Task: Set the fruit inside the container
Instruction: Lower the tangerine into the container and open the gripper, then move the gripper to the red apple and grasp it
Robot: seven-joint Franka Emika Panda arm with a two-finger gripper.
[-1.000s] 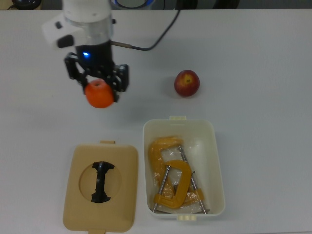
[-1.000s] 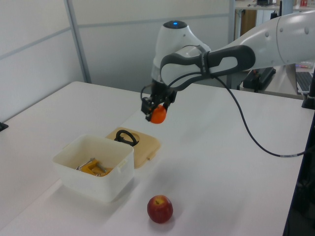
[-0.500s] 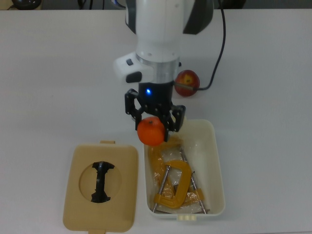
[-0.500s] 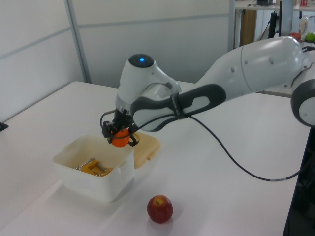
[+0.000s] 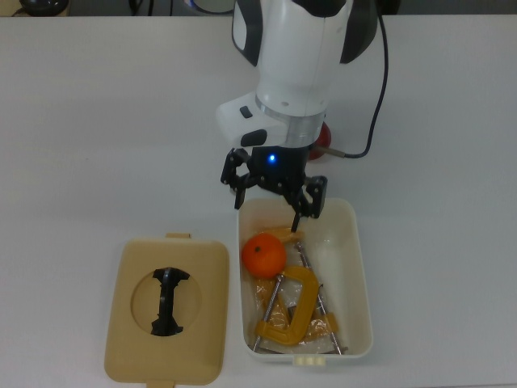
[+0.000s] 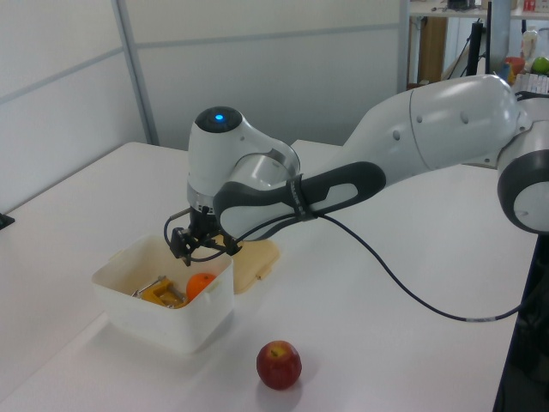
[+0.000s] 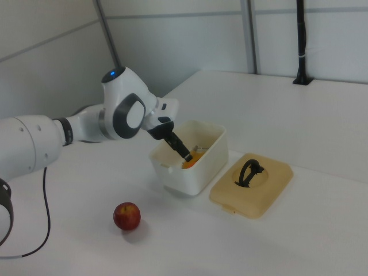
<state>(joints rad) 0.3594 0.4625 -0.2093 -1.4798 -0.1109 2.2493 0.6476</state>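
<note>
Looking at the container, we see the mandarin now lies inside beside the yellow clamps; half a second ago our gripper held it. The fingers are spread and empty. The apple waits on the table, next.

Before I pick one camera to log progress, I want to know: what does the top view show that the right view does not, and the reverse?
Only the top view shows the whole mandarin beside the yellow clamps, and the gripper open above the tub. Only the right view shows the whole apple on the table; the arm hides most of it from above. Both show the white container and the tan lid.
</note>
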